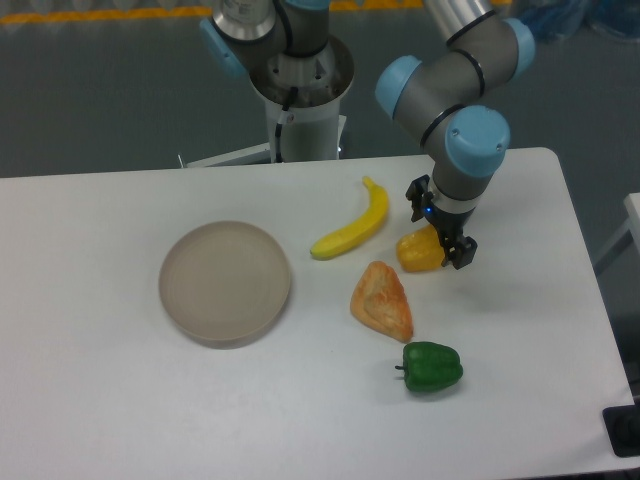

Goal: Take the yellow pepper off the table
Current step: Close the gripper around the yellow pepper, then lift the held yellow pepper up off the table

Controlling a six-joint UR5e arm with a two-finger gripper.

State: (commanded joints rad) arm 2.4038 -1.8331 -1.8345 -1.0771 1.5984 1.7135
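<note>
The yellow pepper [417,251] is a small lumpy yellow-orange shape on the white table [100,400], right of centre. My gripper [440,238] is down over its right side, and the dark fingers [463,252] stand at its edge. The gripper's body hides part of the pepper. I cannot tell whether the fingers are closed on it or whether it still rests on the table.
A long yellow banana [353,231] lies just left of the pepper. An orange-tan wedge pastry [382,300] lies below it, and a green pepper [432,367] further forward. A round beige plate [225,282] sits at the left. The arm's base [298,90] stands behind the table.
</note>
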